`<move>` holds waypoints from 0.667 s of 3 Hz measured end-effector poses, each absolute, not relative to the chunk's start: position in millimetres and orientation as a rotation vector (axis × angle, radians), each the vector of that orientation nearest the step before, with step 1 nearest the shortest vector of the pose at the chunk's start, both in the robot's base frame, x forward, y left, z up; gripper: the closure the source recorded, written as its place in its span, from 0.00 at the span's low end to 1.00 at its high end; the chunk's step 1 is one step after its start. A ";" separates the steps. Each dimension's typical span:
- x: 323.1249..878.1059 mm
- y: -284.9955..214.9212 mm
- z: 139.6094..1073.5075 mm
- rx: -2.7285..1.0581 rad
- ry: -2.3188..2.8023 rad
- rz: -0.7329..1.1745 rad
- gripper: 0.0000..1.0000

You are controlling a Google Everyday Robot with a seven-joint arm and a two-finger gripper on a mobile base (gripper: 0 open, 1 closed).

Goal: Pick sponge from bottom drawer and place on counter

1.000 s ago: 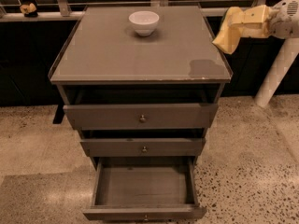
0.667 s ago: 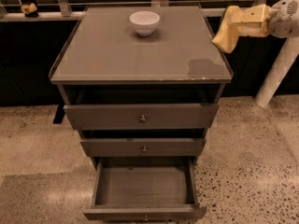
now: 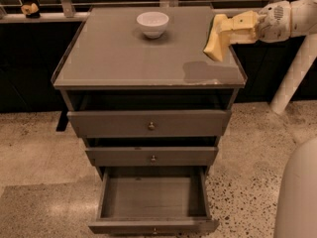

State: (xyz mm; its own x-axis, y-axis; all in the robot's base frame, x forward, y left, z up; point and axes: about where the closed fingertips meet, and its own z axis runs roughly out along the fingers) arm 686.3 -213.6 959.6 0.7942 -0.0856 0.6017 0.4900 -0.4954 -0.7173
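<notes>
Sponge (image 3: 214,46) hangs in the air at the right side of the table (image 3: 124,58), toward the back, and the claw (image 3: 224,29) holds it. The claw comes in from the right, lying almost level, and its yellowish fingers (image 3: 242,21) are pressed on the upper end of the sponge. The sponge is pale yellow, and it slopes down and to the left from the claw. Its lower corner is just above the right edge of the table. I cannot tell if this corner touches the top or not. The white arm (image 3: 292,16) reaches out of view at the upper right.

On the table, near the back and a little left of the claw, stands a small white bowl (image 3: 152,24), upright and well apart from the sponge. In front of the sponge, near the right front corner, the top has a darker patch (image 3: 203,72) of shadow.

Under the table are three drawers. The bottom drawer (image 3: 153,197) is pulled far out toward me, and its grey inside floor is in full view. The middle drawer (image 3: 152,156) and the top drawer (image 3: 148,123) stand out only a little, each with a dark gap above its front and a small round knob (image 3: 151,126) in the middle.

The floor (image 3: 44,157) is pale and speckled. A white post (image 3: 292,78) leans behind the table on the right.
</notes>
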 end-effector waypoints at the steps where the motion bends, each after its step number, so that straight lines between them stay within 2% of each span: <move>1: 681.6 -194.7 935.7 -2.006 -0.323 -0.587 1.00; 2: 681.8 -194.4 935.6 -2.006 -0.323 -0.587 1.00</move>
State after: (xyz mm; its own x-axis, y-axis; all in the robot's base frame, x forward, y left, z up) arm 681.8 -194.4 935.6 0.8477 -0.0178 0.5301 0.4572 -0.4821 -0.7473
